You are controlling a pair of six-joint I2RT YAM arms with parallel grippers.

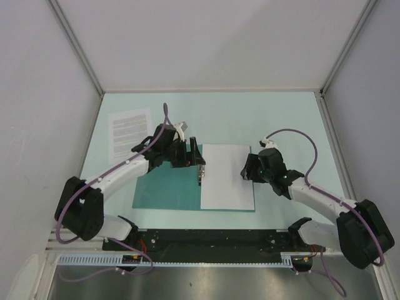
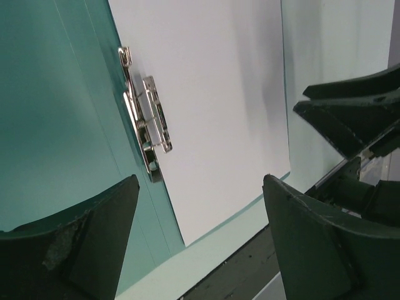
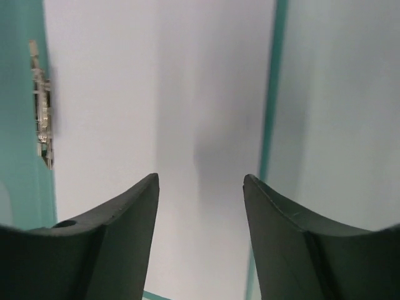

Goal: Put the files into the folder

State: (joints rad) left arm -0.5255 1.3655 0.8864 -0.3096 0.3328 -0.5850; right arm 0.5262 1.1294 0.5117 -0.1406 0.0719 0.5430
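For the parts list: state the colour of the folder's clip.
The clip is shiny silver; left wrist view.

One printed sheet [image 1: 130, 133], one blank sheet [image 1: 227, 177], one folder [image 1: 162, 187], one clip [image 1: 200, 172]

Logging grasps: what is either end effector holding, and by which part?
Nothing. The left end effector and right end effector both hang open and empty over the folder.

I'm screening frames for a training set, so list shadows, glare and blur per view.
Top external: even, diffuse light, sharp; the printed sheet shows lines, not readable words. Left wrist: the metal clip glints, and a soft grey shadow band crosses the blank sheet. Right wrist: the clip is smeared at the left edge, and a soft shadow lies on the sheet.
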